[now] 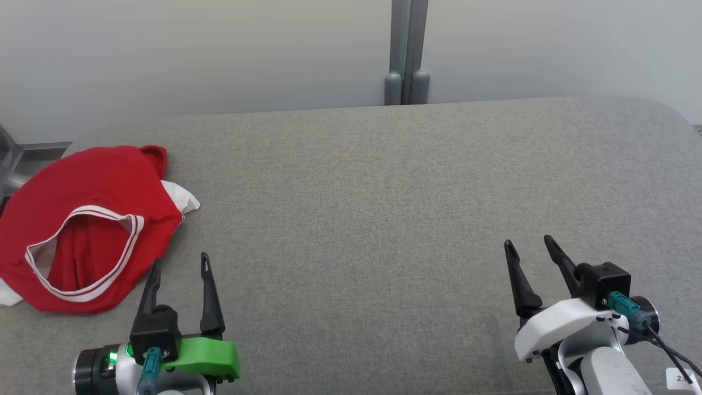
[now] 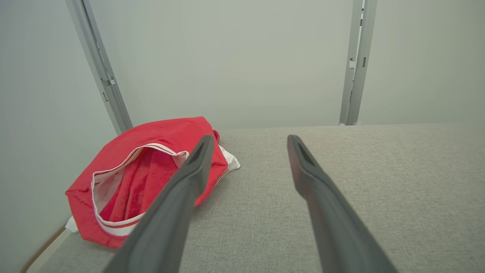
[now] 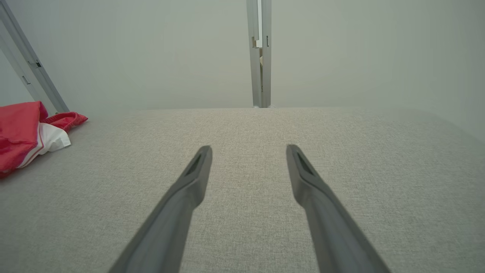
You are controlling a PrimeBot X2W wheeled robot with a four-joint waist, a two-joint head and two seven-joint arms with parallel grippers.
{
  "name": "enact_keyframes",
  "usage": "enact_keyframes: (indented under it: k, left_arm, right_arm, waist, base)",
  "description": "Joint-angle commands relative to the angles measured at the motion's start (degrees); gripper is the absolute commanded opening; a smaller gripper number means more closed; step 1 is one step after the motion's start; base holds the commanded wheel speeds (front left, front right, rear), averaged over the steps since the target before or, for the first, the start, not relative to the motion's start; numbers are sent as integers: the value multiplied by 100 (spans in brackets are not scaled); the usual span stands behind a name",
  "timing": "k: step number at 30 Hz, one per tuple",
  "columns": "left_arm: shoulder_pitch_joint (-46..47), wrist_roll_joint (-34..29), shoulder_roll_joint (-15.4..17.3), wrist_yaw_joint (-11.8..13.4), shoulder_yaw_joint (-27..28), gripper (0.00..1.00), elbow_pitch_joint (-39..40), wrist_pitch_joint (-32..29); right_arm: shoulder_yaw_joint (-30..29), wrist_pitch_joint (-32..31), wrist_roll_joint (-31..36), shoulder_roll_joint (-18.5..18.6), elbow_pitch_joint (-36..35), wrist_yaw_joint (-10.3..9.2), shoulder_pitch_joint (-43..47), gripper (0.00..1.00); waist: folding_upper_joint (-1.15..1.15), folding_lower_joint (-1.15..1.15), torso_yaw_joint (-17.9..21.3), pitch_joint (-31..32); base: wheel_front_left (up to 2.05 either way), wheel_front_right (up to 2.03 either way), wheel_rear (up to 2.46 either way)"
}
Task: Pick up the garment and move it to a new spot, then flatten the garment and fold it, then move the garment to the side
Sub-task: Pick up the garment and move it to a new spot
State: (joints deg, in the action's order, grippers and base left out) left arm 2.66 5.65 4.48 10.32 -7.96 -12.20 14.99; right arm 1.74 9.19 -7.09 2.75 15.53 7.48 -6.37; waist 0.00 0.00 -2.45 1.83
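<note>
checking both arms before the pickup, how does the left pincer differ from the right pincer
The left pincer sits on a green mount; the right pincer on a white mount. The left pincer is close beside the red garment; the right pincer is far from it, over bare grey cushion. Both are open and hold nothing.

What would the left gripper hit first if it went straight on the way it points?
Likely the pale back wall: the left gripper points level, well above the cushion, so it would pass the red garment. Between the fingers lies bare grey cushion. Depth is unclear.
</note>
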Motion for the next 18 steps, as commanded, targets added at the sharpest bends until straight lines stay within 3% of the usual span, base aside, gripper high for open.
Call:
enact_keyframes:
  k: [1, 18]
  left_arm:
    - [-33, -9, 46, -2, -3, 100, 4, 19]
    - [-72, 71, 151, 33, 17, 100, -22, 16]
  right_arm:
    - [-2, 42, -46, 25, 18, 2, 35, 100]
    - [124, 142, -199, 25, 132, 1, 100, 100]
  waist:
    - [0, 0, -76, -4]
    - [0, 0, -1051, 58]
  base:
    - [0, 0, 0]
    - [0, 0, 0]
